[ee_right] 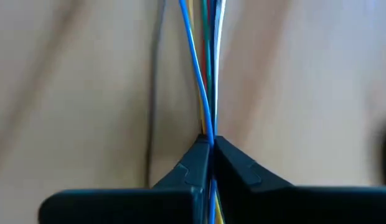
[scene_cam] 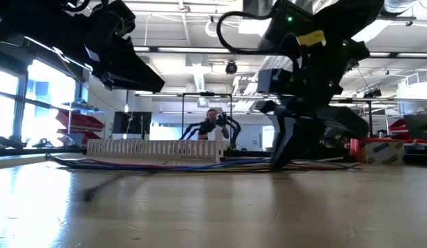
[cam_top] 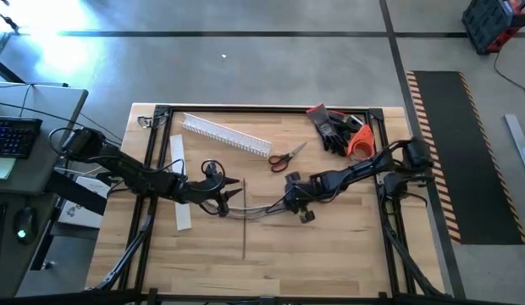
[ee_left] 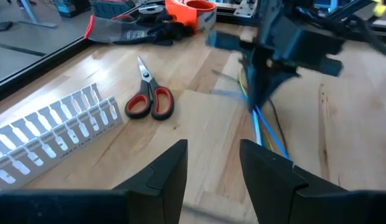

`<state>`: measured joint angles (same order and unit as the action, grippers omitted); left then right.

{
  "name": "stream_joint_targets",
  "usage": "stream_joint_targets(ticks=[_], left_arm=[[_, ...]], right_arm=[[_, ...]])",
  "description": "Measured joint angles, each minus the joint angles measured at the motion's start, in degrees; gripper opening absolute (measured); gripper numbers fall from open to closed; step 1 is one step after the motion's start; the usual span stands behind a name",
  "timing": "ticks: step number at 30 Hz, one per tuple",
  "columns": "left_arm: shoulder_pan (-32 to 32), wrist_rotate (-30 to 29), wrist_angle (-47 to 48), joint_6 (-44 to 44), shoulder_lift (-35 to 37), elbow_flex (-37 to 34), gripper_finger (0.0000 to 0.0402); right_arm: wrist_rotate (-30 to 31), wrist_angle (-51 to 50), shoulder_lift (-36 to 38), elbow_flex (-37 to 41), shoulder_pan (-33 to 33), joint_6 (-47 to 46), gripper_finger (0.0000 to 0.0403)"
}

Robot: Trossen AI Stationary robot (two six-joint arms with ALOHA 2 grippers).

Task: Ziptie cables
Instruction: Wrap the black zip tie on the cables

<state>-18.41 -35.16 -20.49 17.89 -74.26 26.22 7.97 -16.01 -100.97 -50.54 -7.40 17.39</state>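
Observation:
The cables (cam_top: 261, 209) are a thin bundle of blue, yellow, green and white wires lying along the middle of the table, also seen in the low view (scene_cam: 165, 164). My right gripper (cam_top: 295, 200) is down at their right part, shut on them (ee_right: 209, 142). My left gripper (cam_top: 224, 197) hovers open near their left end. In its wrist view the open fingers (ee_left: 211, 171) stand over bare wood, with the cables (ee_left: 268, 134) just beside one finger. A thin dark strip (cam_top: 245, 230) lies on the table toward the near edge. My right gripper pinches the cable bundle (ee_right: 207, 127) between its two fingertips, the fingers lying along the wires' run in the wrist view. It comes from above, slanting down from the table's right (scene_cam: 279, 158). The wires lead away low over the table toward the left.
A white comb-slotted duct (cam_top: 226, 134) and a flat white strip (cam_top: 179, 182) lie at the far left. Red-handled scissors (cam_top: 286, 158), dark gloves (cam_top: 333, 127) and an orange tape roll (cam_top: 360, 142) sit at the far right. Bare wood lies toward the near edge.

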Motion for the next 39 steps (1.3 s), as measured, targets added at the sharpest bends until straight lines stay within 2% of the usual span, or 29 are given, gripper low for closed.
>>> stream_joint_targets(ticks=[4, 12, 18, 22, 28, 33, 36, 39], left_arm=[[0.0, 0.3, 0.0, 0.1, 0.0, 0.0, 0.0131], [-0.1, 0.4, 0.2, 0.6, 0.0, 0.0, 0.0131], [-0.1, 0.1, 0.1, 0.6, 0.0, 0.0, 0.0131], [-0.1, 0.1, 0.1, 0.6, 0.0, 0.0, 0.0131], [-0.1, 0.0, 0.0, 1.0, 0.0, 0.0, 0.0131], [-0.1, 0.0, -0.4, 1.0, 0.0, 0.0, 0.0131], [-0.1, 0.5, -0.4, 1.0, 0.0, 0.0, 0.0131], [0.2, 4.8, -1.5, 1.5, -0.7, 0.0, 0.0131]], right_arm=[[4.2, -9.5, 2.4, 0.1, 0.1, -0.8, 0.0001], [4.9, -27.7, 3.9, -0.1, 0.0, -6.6, 0.0000], [8.0, -33.0, 3.8, 0.1, 0.0, -10.8, 0.0005], [10.3, -35.8, 4.2, 0.2, -0.6, -11.2, 0.0042], [11.5, -37.7, 9.0, -2.1, -0.7, -16.1, 0.0128], [13.0, -34.1, 14.6, -4.9, -1.5, -19.0, 0.0172], [8.7, -21.6, 17.0, -3.6, -3.8, -18.6, 0.0176], [2.4, -6.5, 16.9, -0.2, -6.4, -17.3, 0.0176]])
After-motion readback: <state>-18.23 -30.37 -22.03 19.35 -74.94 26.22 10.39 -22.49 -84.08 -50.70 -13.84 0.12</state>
